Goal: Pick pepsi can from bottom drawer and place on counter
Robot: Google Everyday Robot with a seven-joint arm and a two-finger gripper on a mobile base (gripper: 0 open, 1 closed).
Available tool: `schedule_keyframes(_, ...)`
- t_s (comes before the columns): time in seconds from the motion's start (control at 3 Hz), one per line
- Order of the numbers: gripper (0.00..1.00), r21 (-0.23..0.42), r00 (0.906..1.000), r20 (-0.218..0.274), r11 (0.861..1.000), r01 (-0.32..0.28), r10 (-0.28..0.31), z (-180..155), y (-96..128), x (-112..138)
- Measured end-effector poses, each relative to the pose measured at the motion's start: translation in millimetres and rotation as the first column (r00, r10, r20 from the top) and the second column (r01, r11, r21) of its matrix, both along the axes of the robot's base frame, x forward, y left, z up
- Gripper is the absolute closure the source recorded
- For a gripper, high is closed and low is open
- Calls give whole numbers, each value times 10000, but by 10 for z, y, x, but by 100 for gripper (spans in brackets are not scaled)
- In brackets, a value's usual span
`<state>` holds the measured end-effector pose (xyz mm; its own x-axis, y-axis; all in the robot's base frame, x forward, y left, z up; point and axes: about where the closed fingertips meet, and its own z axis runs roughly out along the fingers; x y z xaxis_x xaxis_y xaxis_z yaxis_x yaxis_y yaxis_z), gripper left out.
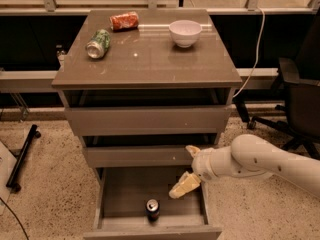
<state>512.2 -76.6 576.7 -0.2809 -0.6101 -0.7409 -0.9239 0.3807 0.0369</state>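
Observation:
The pepsi can stands upright near the front of the open bottom drawer; it is dark with a silver top. My gripper is over the drawer's right side, up and to the right of the can and apart from it. It is open and empty: one pale finger points down into the drawer and the other lies by the middle drawer's front. The white arm comes in from the right. The counter is the glossy grey-brown top above.
On the counter lie a green can, a red-orange can and a white bowl. The two upper drawers are slightly ajar. An office chair stands at the right, and a black stand foot lies on the floor at the left.

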Motion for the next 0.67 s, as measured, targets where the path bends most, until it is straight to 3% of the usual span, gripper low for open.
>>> schedule_keyframes(0.67, 0, -165, 9965, -481, 9975, 681, -688, -464, 164, 130)
